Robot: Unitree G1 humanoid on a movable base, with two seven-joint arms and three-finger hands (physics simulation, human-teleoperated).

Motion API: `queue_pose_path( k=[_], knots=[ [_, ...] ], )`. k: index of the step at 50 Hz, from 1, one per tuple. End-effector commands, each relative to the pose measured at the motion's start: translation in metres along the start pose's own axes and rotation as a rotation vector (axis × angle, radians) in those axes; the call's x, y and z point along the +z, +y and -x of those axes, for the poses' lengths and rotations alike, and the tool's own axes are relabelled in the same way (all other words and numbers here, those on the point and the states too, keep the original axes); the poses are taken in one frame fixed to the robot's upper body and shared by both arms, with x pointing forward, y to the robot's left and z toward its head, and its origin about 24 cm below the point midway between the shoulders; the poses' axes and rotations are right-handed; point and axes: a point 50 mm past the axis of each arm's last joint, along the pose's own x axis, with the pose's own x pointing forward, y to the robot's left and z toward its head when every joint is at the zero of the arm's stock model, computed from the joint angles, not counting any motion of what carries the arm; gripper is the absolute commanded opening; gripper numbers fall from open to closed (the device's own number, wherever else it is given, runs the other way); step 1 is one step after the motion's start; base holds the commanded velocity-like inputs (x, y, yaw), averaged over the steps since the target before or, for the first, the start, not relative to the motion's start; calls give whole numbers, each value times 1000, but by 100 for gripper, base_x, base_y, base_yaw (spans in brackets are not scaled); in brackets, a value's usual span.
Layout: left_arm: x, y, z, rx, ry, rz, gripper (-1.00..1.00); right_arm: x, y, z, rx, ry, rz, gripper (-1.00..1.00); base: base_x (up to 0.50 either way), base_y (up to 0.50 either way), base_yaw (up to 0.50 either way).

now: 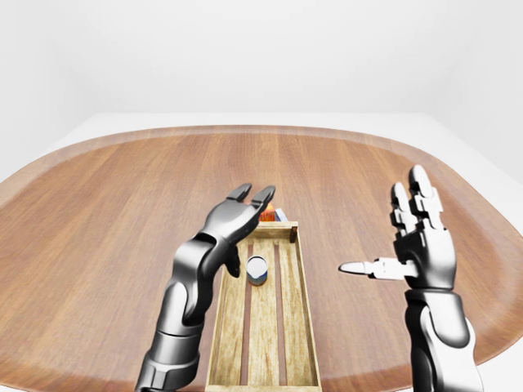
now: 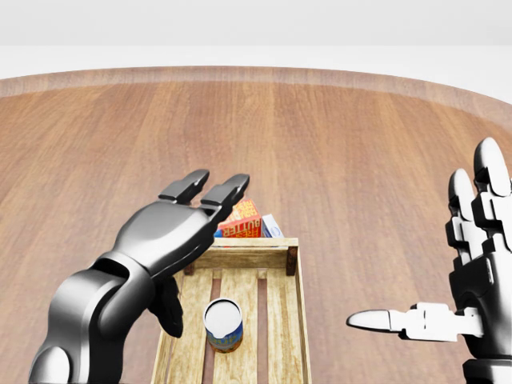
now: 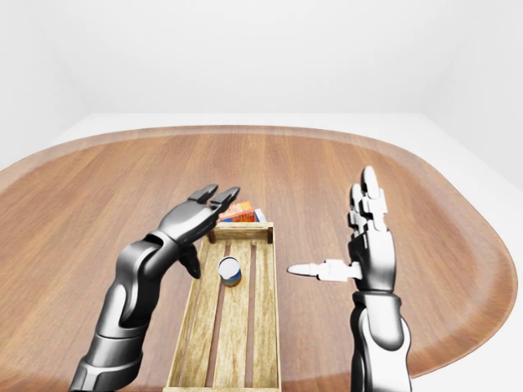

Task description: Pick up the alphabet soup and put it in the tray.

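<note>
Upright inside the slatted wooden tray (image 2: pixel 296 320), some way down from its top end in the head view: 1 small round alphabet soup can (image 2: pixel 223 325), apart from the walls. Just past the tray's top wall, on the big wooden table (image 2: pixel 336 152): 1 orange butter box (image 2: pixel 240 221). Hovering spread over the tray's top-left corner: left hand (image 2: pixel 172 232). Well off to the tray's right: right hand (image 2: pixel 472 264), fingers splayed.

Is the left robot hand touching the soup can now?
Apart. The right-eye view shows the left robot hand open above the soup can, with tray wood between them.
</note>
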Motion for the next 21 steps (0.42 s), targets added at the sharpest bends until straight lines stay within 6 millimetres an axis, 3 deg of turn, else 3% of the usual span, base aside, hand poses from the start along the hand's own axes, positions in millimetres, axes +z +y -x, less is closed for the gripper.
queue_pose_path(
  k=[1, 6, 14, 17, 21],
  knots=[
    [0, 55, 53, 307, -77, 2, 100, 4, 0, -2, -6, -21, 1, 100, 0, 0, 0],
    [-10, 71, 67, 379, -59, 24, 100, 6, -1, -2, -9, -29, 2, 100, 0, 0, 0],
    [-44, 96, 94, 479, 46, 109, 100, 8, 0, -3, -6, -38, 1, 100, 0, 0, 0],
    [-46, 106, 108, 533, 14, 106, 100, 8, 0, -3, -5, -42, 2, 100, 0, 0, 0],
    [-58, 99, 124, 529, 16, 164, 100, 8, 0, -3, -4, -40, -1, 100, 0, 0, 0]
  ],
)
